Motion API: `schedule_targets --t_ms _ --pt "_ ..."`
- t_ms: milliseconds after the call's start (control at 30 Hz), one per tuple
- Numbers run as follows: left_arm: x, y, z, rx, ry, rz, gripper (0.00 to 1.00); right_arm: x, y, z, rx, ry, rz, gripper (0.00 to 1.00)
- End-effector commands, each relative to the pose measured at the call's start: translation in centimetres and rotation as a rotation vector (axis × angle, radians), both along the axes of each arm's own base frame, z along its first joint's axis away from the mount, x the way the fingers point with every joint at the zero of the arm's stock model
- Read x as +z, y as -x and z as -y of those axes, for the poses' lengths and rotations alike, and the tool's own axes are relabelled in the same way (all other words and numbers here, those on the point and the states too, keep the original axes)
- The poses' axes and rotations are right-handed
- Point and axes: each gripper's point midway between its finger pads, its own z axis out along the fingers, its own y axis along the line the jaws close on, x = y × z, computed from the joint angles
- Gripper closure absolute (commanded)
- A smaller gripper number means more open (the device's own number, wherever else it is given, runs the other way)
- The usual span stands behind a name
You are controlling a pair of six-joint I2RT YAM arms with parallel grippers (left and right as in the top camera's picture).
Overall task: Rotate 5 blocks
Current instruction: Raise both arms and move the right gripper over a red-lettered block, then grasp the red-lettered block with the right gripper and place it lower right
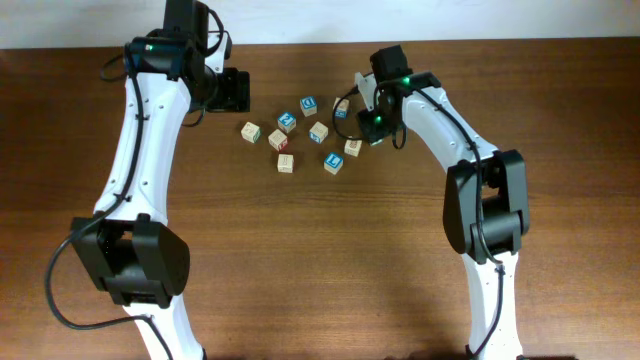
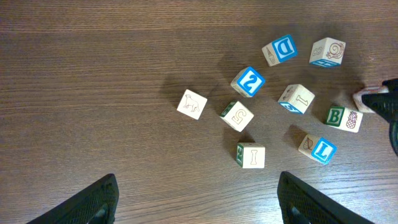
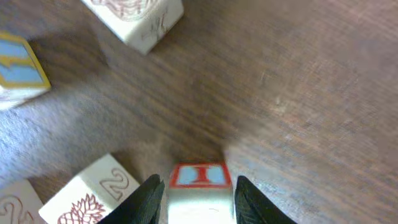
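Between the fingers of my right claw (image 3: 199, 182) sits a block with a red letter I (image 3: 200, 176) on its framed face. My two dark fingers (image 3: 152, 200) lie by its sides at nine and three o'clock, and I am still closing on it. Whether it rests on the table (image 3: 298, 93) or hangs just off it, I cannot tell.

Just beside it at eight o'clock lies a pineapple block (image 3: 93, 196) with a 2 on its upper face. Farther out at ten o'clock is a block with a blue face edged in yellow (image 3: 18, 68). At twelve o'clock a pale block with a red print (image 3: 134, 18) is cut off by the frame.

Seen from above, this claw is at the three o'clock edge of a loose scatter of blocks (image 1: 319, 132) on the brown wood.

My left claw (image 2: 198, 182) is at the ten o'clock edge of that scatter. Its fingers (image 2: 87, 202) are spread wide with nothing between them, over bare wood.

Nearest ahead of it is a block with a green edge and an I (image 2: 250, 155). Beyond that come a 5 block (image 2: 237, 115) and a dog block (image 2: 192, 104), apart from each other. A blue 2 block (image 2: 248, 81) lies past them. Toward two o'clock are a blue L block (image 2: 317, 149) and a green B block (image 2: 343, 118). Farthest, at one o'clock, are a blue D block (image 2: 280, 50) and a snail block (image 2: 328, 52).
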Motion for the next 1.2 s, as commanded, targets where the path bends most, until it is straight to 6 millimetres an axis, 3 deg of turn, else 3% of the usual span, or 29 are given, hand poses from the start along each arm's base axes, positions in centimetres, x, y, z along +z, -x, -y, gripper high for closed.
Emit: schedule_targets --t_ms 0,133,300,367,500,533,700,900,967,1067,1167 --pt "0.4 -0.2 -0.1 0.016 -0.003 0.01 0.2 -1.5 1.0 0.4 0.007 0.016 -0.051 0.61" --pt "0.4 -0.3 -0.1 0.016 -0.003 0.011 0.2 -1.7 1.4 2.0 -0.124 0.072 -0.077 0.65" --pt "0.5 -0.4 -0.1 0.016 -0.003 0.017 0.19 -1.2 1.9 2.0 -0.213 0.057 -0.112 0.79" --pt "0.5 -0.4 -0.1 0.017 -0.002 0.017 0.19 -0.6 2.5 2.0 -0.265 0.047 -0.149 0.81" --pt "0.5 -0.4 -0.1 0.046 0.012 0.013 0.2 0.1 6.1 1.0 -0.35 -0.019 -0.327 0.83" --pt "0.5 -0.4 -0.1 0.046 0.011 0.012 0.2 0.2 7.9 0.6 -0.37 -0.039 -0.414 0.86" --pt "0.5 -0.4 -0.1 0.046 0.012 0.013 0.2 0.9 13.7 0.3 -0.397 0.051 -0.626 0.87" --pt "0.5 -0.3 -0.1 0.046 0.011 0.01 0.18 -0.3 16.4 -1.8 -0.389 0.147 -0.655 0.88" --pt "0.5 -0.3 -0.1 0.046 0.011 0.009 0.18 -0.6 16.8 -1.8 -0.41 0.188 -0.64 0.96" --pt "0.4 -0.2 -0.1 0.045 0.01 0.005 0.18 2.4 16.2 -3.4 -0.358 0.137 -0.476 0.95" --pt "0.4 -0.2 -0.1 0.045 0.01 0.005 0.14 6.2 17.7 -1.9 -0.367 0.1 -0.318 0.93"
